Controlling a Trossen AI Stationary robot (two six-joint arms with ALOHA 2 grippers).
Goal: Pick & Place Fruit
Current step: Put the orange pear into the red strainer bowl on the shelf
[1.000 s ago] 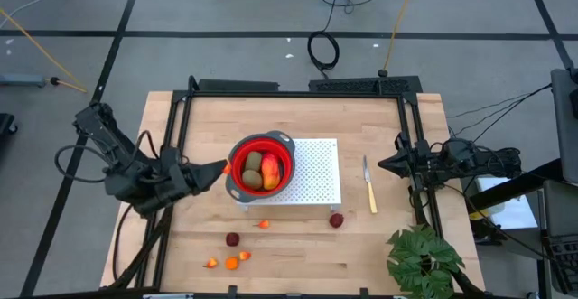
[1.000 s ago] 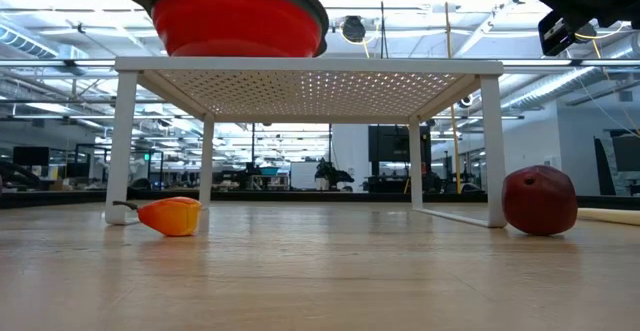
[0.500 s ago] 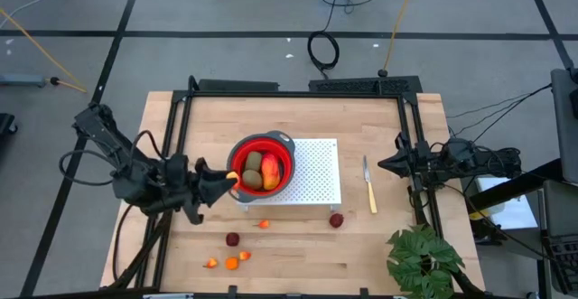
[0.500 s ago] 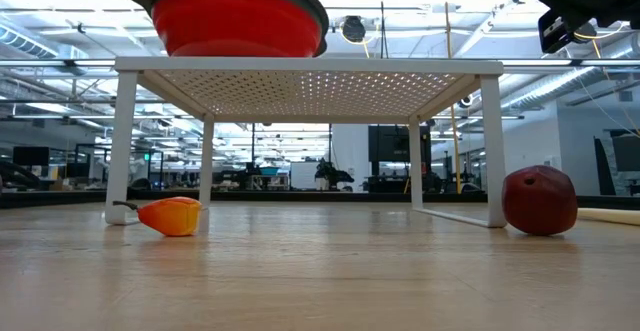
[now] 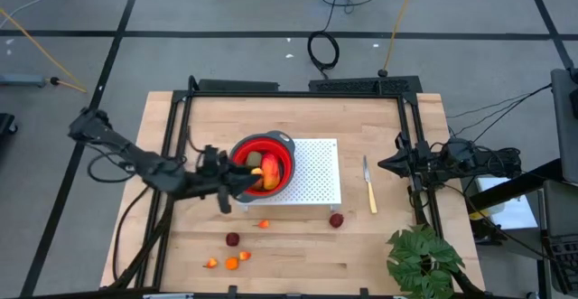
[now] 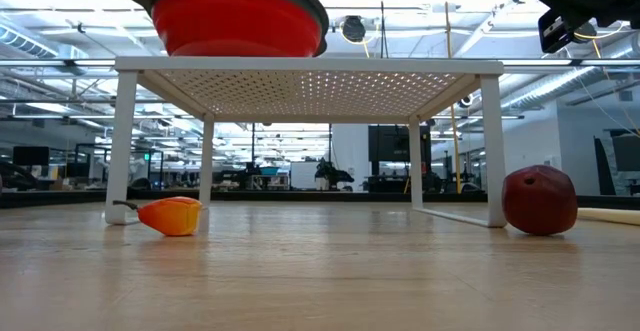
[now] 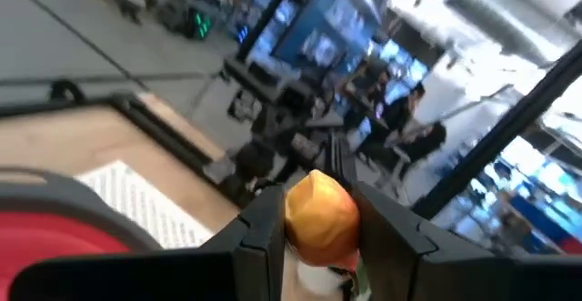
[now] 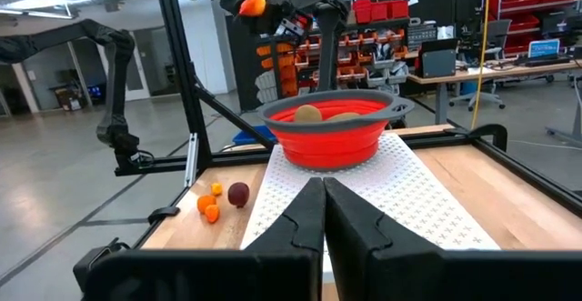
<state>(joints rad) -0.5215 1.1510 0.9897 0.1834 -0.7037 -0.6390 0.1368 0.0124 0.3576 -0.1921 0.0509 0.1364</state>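
the table carries a white rack with a red bowl on its left part; the mango and two olive-brown ovals lie inside. the left gripper hangs over the bowl's left rim, fingers closed on a small orange piece. the right gripper waits at the table's right edge, fingers together, holding nothing. a knife lies right of the rack. on the front boards sit two red balls, well apart, and orange bits.
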